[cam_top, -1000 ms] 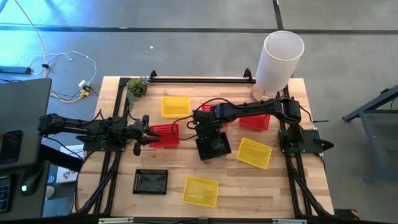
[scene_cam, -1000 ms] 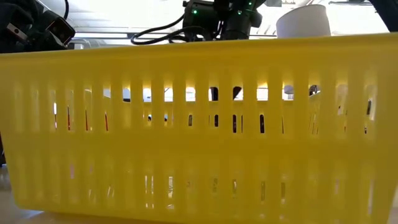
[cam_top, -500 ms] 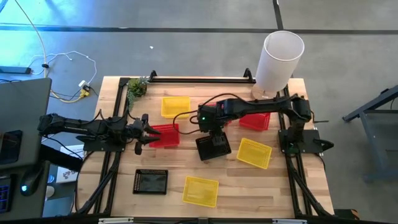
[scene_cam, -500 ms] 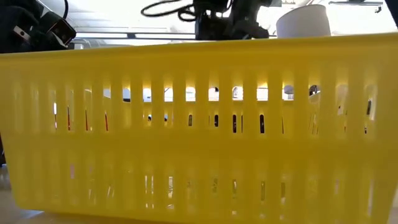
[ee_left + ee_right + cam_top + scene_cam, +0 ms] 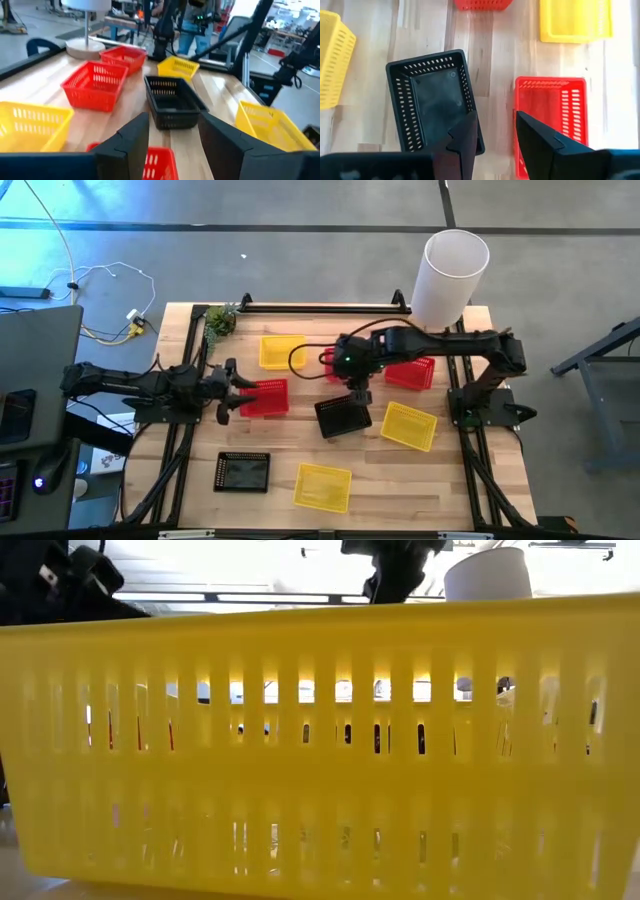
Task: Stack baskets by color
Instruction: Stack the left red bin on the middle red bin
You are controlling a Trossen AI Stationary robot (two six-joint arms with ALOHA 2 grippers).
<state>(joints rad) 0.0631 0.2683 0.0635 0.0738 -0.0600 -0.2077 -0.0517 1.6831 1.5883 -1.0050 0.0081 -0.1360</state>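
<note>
right gripper (image 5: 358,392) lifted off black basket (image 5: 343,417) | low view: yellow basket (image 5: 320,740) probably hides it

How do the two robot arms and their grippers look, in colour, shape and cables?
Both arms are dark, nearly black, built of slim jointed segments. The left gripper and the right gripper each end in two flat, angular black fingers. Black cables loop along the arms, and a small green light shows on the right arm. No other markings are legible.
</note>
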